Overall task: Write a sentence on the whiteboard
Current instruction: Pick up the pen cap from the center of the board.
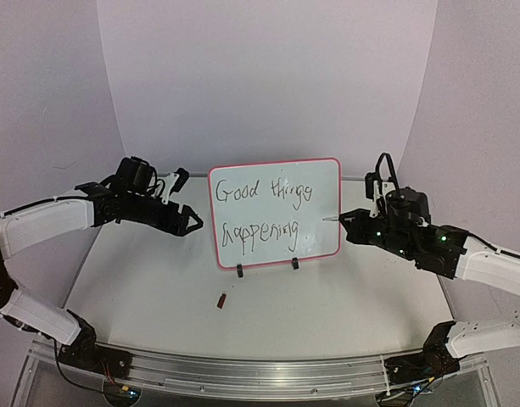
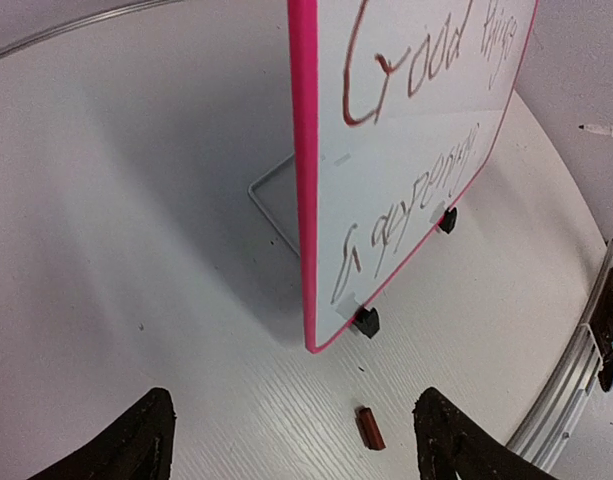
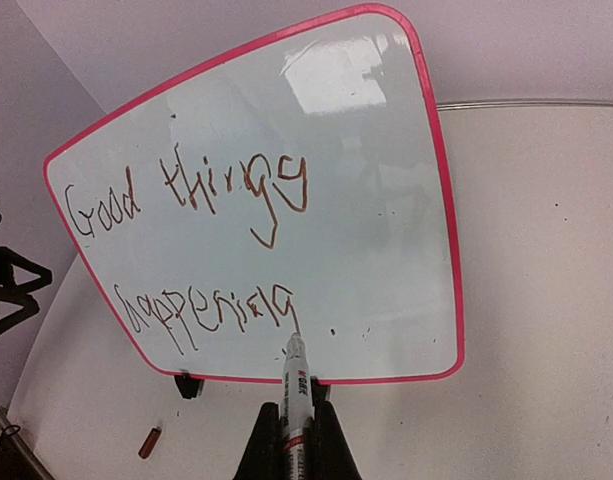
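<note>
The whiteboard (image 1: 323,182) stands lettered; left tool (image 1: 194,222) gapes (empty), right tool (image 3: 296,428) clenches marker (image 3: 294,365).

The whiteboard (image 2: 406,150) stands upright on the pale bench (image 2: 116,200), seen nearly edge-on, its pink frame nearest the camera; the sentence (image 2: 416,80) runs across it in two dark handwritten lines; two black clip feet (image 2: 366,321) grip its lower edge; a small reddish-brown cap (image 2: 370,428) lies just in front; the left end effector (image 2: 291,445) has its dark fingers (image 2: 136,440) wide apart; a marker (image 2: 604,130) tip shows at the right edge.
</note>
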You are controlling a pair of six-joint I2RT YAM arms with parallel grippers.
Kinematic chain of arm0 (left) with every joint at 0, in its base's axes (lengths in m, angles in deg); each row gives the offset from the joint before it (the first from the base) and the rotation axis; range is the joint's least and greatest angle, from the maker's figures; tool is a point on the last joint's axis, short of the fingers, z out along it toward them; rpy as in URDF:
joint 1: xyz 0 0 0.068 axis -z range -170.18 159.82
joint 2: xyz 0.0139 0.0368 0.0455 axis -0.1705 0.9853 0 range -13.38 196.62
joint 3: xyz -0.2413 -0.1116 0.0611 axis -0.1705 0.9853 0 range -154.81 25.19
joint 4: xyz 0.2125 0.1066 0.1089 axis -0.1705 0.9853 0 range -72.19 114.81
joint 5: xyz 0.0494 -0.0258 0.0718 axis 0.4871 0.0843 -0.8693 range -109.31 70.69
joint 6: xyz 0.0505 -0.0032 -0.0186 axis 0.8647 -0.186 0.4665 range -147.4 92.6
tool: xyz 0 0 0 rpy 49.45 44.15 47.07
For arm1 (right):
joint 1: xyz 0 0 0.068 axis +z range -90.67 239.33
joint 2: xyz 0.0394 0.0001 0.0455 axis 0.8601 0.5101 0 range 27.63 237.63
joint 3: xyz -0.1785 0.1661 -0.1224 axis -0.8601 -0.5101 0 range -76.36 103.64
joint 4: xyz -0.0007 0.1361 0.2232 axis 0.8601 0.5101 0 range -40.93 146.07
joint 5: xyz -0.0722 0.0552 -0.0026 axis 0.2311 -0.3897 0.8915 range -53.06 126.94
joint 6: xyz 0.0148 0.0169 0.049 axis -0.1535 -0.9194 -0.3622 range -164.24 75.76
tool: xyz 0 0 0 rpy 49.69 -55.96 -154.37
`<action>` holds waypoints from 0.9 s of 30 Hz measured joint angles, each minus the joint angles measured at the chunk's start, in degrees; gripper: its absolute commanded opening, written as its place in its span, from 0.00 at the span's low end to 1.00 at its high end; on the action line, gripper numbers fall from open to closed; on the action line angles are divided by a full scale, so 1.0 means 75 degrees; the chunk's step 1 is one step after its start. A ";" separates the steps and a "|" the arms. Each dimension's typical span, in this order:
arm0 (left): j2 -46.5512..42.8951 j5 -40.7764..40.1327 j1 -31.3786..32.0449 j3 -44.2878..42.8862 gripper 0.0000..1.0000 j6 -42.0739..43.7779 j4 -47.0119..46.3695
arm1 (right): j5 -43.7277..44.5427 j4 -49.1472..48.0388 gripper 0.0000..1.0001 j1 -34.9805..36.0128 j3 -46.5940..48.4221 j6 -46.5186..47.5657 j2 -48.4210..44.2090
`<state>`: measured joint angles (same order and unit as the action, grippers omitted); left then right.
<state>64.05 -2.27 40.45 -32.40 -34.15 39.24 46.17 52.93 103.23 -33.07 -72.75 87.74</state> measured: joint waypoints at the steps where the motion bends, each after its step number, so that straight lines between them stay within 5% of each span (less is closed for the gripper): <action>1: -0.0223 -0.0190 0.0129 0.0211 0.79 -0.0294 0.0015 | -0.0052 0.0055 0.00 0.0000 0.0029 0.0001 -0.0002; 9: -0.0577 -0.1827 0.1887 0.0952 0.70 -0.2639 0.0667 | -0.0298 0.0349 0.00 0.0000 0.0029 -0.0101 0.0014; 16: 0.1170 -0.2691 0.3614 0.0514 0.55 -0.3565 0.0932 | -0.0417 0.0422 0.00 0.0000 0.0028 -0.0277 0.0061; 23: 0.2152 -0.2779 0.3931 0.0463 0.35 -0.3949 0.0862 | -0.0419 0.0435 0.00 0.0000 -0.0049 -0.0506 -0.0198; 27: 0.2387 -0.2762 0.3931 0.0435 0.31 -0.3967 0.0648 | -0.0416 0.0419 0.00 0.0000 -0.0104 -0.0606 -0.0307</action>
<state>81.95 -22.98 69.94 -29.14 -63.90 44.09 43.05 56.07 103.23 -33.85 -77.29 85.43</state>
